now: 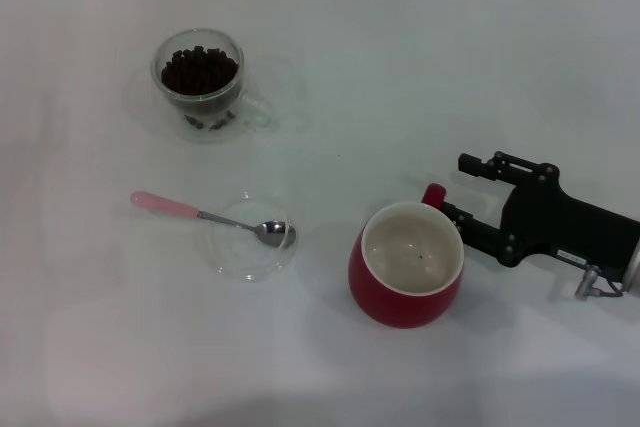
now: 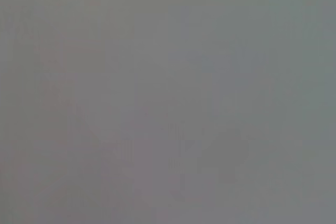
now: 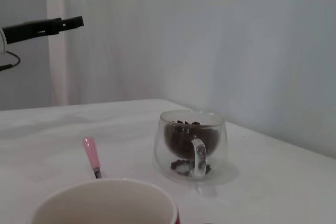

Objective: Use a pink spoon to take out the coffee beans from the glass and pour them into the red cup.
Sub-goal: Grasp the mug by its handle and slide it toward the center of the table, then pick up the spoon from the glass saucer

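Observation:
The glass [image 1: 200, 82] holds the coffee beans [image 1: 200, 69] and stands at the far left. It also shows in the right wrist view [image 3: 190, 145], with beans [image 3: 181, 135] inside. The pink spoon [image 1: 165, 205] lies on the table with its metal bowl resting in a flat clear dish [image 1: 235, 255]. Its pink handle shows in the right wrist view [image 3: 91, 150]. The red cup [image 1: 405, 282] stands upright at the near right, and its rim shows in the right wrist view [image 3: 105, 203]. My right gripper [image 1: 456, 187] is open, low beside the cup's handle [image 1: 433, 194]. My left gripper [image 3: 47, 27] shows only far off, raised.
The white table [image 1: 400, 67] carries all the things. A pale curtain backs it in the right wrist view [image 3: 236, 51]. The left wrist view shows only blank grey.

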### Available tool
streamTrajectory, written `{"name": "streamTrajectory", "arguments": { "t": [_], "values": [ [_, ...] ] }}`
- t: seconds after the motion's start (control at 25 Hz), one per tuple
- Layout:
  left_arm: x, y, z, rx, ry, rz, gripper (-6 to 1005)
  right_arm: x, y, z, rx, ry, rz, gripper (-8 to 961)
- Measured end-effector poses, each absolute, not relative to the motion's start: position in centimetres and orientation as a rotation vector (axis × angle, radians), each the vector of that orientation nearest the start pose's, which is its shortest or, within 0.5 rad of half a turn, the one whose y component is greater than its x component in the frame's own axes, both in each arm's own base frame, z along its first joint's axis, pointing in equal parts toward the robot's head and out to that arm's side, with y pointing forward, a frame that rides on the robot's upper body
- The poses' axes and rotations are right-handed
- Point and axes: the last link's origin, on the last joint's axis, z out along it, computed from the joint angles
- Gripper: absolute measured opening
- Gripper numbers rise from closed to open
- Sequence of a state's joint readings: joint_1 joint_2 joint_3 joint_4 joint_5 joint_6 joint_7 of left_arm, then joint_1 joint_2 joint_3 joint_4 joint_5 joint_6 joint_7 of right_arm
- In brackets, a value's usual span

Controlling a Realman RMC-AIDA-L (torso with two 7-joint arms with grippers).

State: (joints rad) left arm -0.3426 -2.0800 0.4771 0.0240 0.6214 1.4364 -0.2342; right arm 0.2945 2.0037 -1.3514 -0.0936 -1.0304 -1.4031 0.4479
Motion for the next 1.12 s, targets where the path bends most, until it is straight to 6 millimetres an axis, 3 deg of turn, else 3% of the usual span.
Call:
{"name": "streamTrajectory", "arguments": {
  "t": [0.08, 0.28, 0.76, 1.12],
  "values": [
    [-38.5, 27.5, 6.6, -1.150, -0.503, -0.707, 888, 35.0, 22.5, -4.6, -2.409, 0.344, 0.656, 621],
    [-38.3, 27.4, 6.3, -1.157, -0.501, -0.719, 888, 35.8, 22.0, -3.2, -2.355, 0.317, 0.655, 617],
    [-35.8, 26.1, 3.9, -1.232, -0.490, -0.885, 887, 37.9, 19.6, 3.2, -2.077, 0.208, 0.679, 616],
    [-34.2, 24.7, 1.1, -1.249, -0.747, -1.204, 887, 37.4, 19.3, 7.2, -1.751, 0.070, 0.716, 616]
  ]
}}
